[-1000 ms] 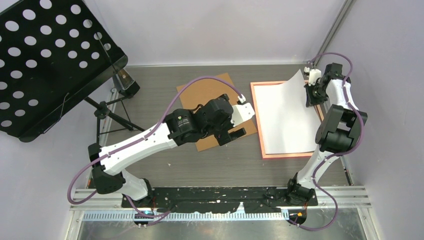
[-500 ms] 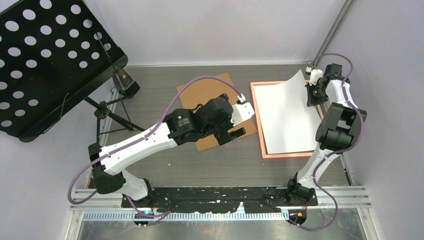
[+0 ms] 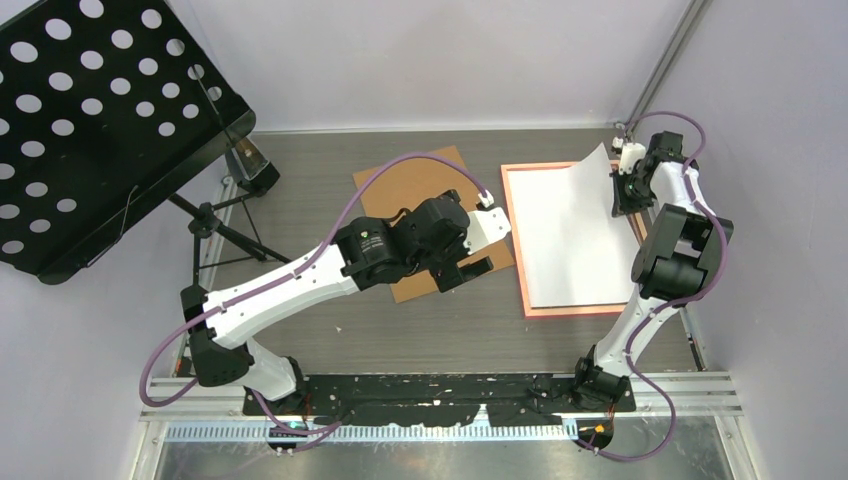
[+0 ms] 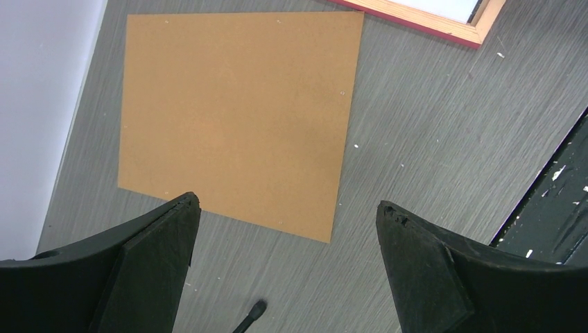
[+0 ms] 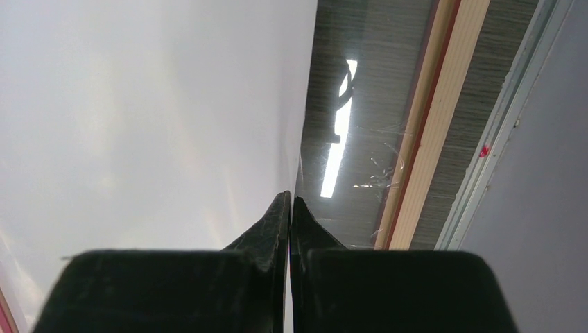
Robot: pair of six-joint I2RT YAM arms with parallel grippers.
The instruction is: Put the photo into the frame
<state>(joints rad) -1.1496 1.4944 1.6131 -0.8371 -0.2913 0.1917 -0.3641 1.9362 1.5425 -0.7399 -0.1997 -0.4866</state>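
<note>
The photo (image 3: 570, 240) lies white back up over the pink-orange frame (image 3: 517, 250) on the right of the table. Its far right edge is lifted. My right gripper (image 3: 619, 192) is shut on that raised edge. In the right wrist view the white back (image 5: 139, 118) fills the left, the fingers (image 5: 290, 208) pinch its edge, and the frame's glass and pink rail (image 5: 444, 118) show to the right. My left gripper (image 3: 478, 266) hangs open and empty over the near corner of the brown backing board (image 3: 425, 195), which also shows in the left wrist view (image 4: 236, 111).
A black perforated music stand (image 3: 90, 120) on a tripod stands at the far left. The frame's corner (image 4: 478, 21) shows at the top of the left wrist view. Purple walls close in at the back and right. The arm bases sit on a black rail (image 3: 440, 395).
The right gripper has come slightly lower with the photo's edge, and the sheet sits a little flatter. The left arm has barely shifted.
</note>
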